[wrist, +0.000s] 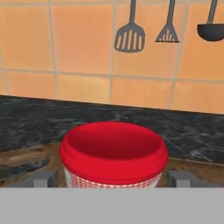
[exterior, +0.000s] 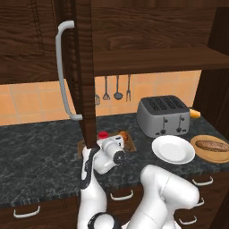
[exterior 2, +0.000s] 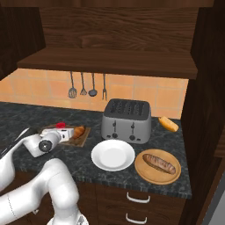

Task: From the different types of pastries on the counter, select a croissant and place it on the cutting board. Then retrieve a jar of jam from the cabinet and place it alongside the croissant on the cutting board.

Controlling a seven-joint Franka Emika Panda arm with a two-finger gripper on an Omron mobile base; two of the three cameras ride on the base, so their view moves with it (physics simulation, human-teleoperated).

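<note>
Hand view shows the red-lidded jar of jam (wrist: 113,155) sitting between the pincer (wrist: 113,178) fingertips, resting on the cutting board (exterior 2: 83,137), while right base view adds the croissant (exterior 2: 79,131) just beside it.

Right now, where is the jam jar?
The jar of jam sits on the cutting board at the gripper, left of the croissant, with the toaster further right. In the hand view it stands between the fingertips.

Base views flank the counter (exterior: 40,152); hand view faces the backsplash closely.
</note>
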